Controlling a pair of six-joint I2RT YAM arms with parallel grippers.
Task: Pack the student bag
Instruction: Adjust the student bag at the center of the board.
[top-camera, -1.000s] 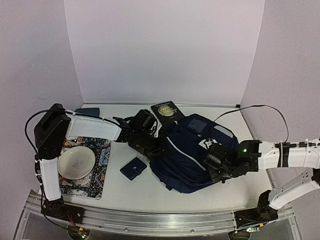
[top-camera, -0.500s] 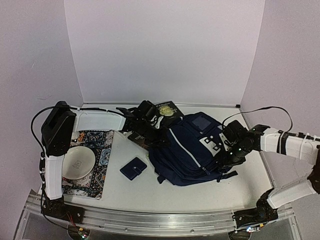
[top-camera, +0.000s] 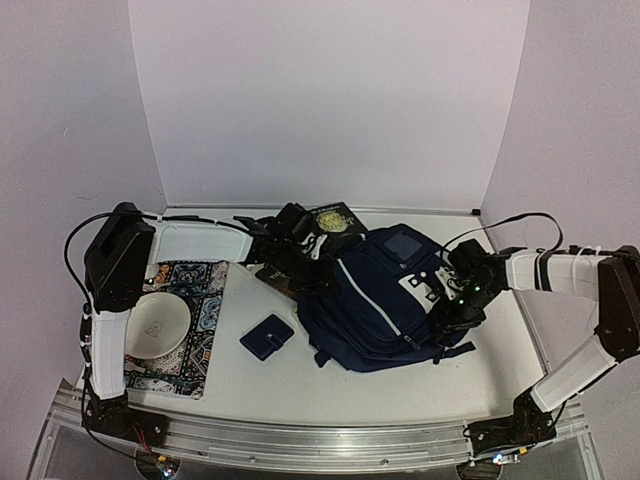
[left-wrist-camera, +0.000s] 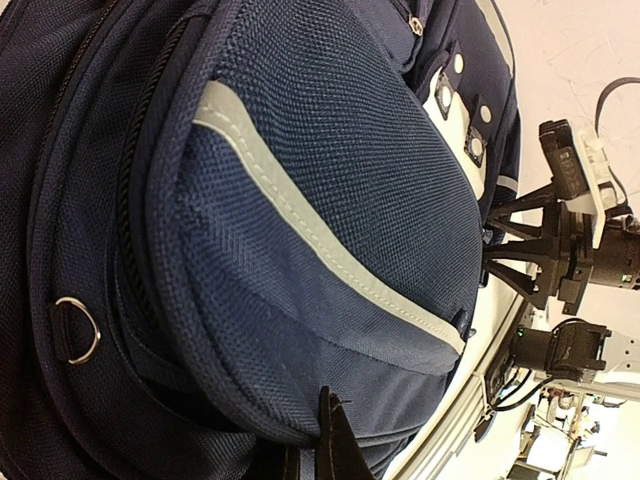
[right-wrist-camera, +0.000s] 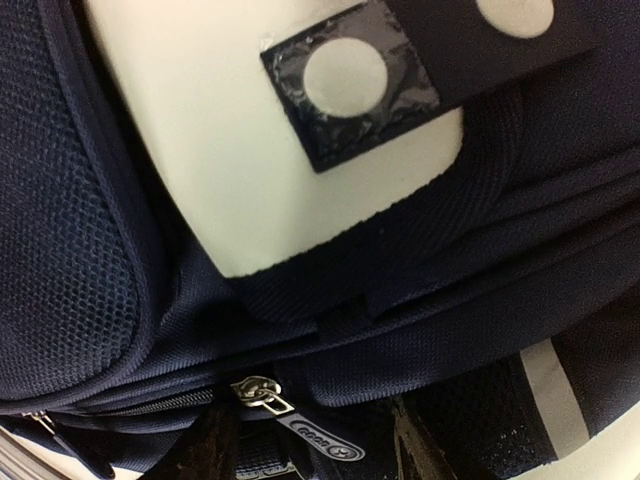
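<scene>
Since a second ago, the right tool (top-camera: 448, 312) has been drawn from the near edge of the bag (top-camera: 380, 300) to its right side, and the bag is now laid flatter on the table (top-camera: 400, 395). The right tool's fingers (right-wrist-camera: 215, 445) are spread, a zip pull (right-wrist-camera: 262, 392) between them. The left tool (top-camera: 315, 285) is closed at the bag's left edge; whether fabric is pinched cannot be told.

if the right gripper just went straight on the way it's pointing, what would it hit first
The student bag: the right gripper points at its fabric, with a zipper pull just ahead, though depth is unclear.
</scene>
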